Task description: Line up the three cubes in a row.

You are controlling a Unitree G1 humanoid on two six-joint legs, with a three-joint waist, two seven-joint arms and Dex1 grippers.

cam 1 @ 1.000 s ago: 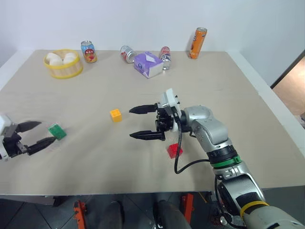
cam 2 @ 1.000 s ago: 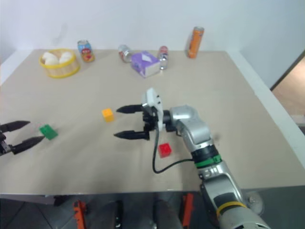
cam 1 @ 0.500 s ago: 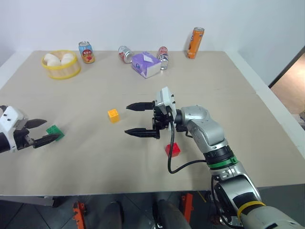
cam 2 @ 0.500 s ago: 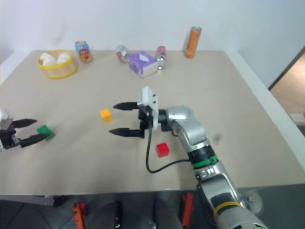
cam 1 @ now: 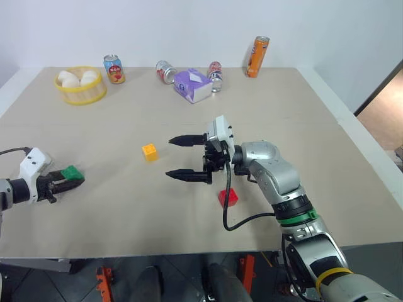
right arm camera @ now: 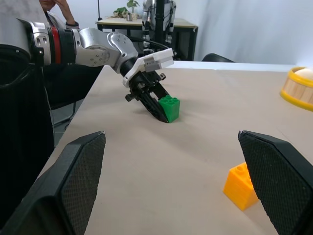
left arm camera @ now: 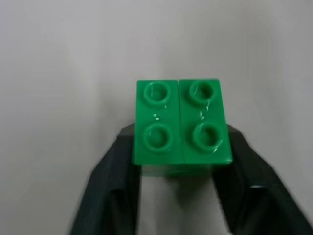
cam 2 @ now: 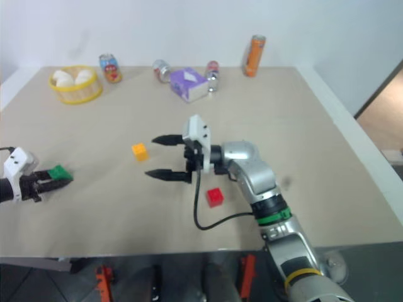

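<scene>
Left wrist view shows the left gripper [left arm camera: 180, 161] closed on the green cube [left arm camera: 181, 122], one black finger pressed to each side and the four studs facing up, the cube seemingly resting on the table [cam 1: 126, 207] though its underside is hidden. In the left eye view this cube [cam 1: 72, 172] sits near the table's left edge, well apart from the yellow-orange cube [cam 1: 150, 151], which lies left of the right gripper [cam 1: 179, 157]. That gripper hangs above the table with its fingers spread wide and nothing between them, and the red cube [cam 1: 228, 197] lies just below its wrist.
</scene>
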